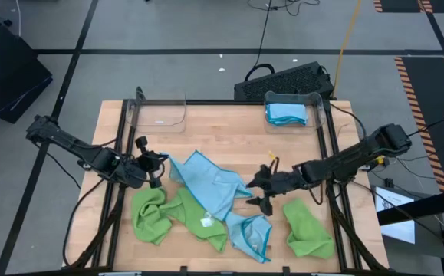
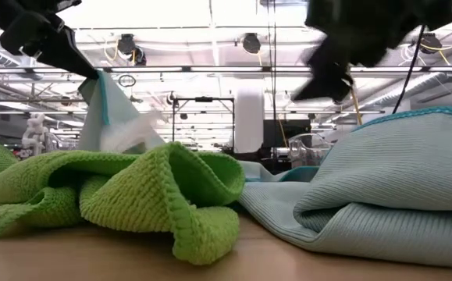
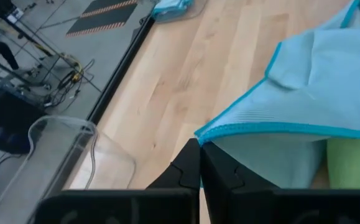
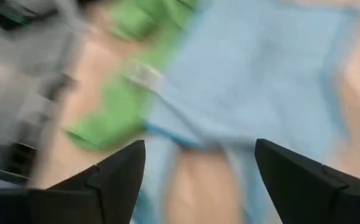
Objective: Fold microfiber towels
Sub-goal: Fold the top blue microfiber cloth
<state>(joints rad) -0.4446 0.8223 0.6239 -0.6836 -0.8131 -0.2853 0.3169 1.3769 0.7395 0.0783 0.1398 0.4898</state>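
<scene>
A light blue towel with teal edging (image 1: 210, 180) lies crumpled at the table's middle, its left corner raised in my shut left gripper (image 1: 160, 163). A lime green towel (image 1: 160, 215) lies bunched at its near left. A second blue towel (image 1: 250, 234) and a second green towel (image 1: 308, 228) lie near the front edge. My right gripper (image 1: 254, 193) hovers open at the blue towel's right edge and touches nothing; its wrist view shows the open fingers over blue cloth (image 4: 254, 74). My left gripper pinches the light blue towel's left corner (image 3: 212, 133) at its teal hem between its two fingers. The fingers come from the table's left, slanting down. That corner is lifted off the wood (image 2: 104, 97), and the rest of the towel lies slack on the table.
A clear bin (image 1: 287, 113) with folded blue towels stands at the back right, and an empty clear bin (image 1: 159, 113) stands at the back left. Bare wood (image 1: 229, 134) lies between the bins and the towels.
</scene>
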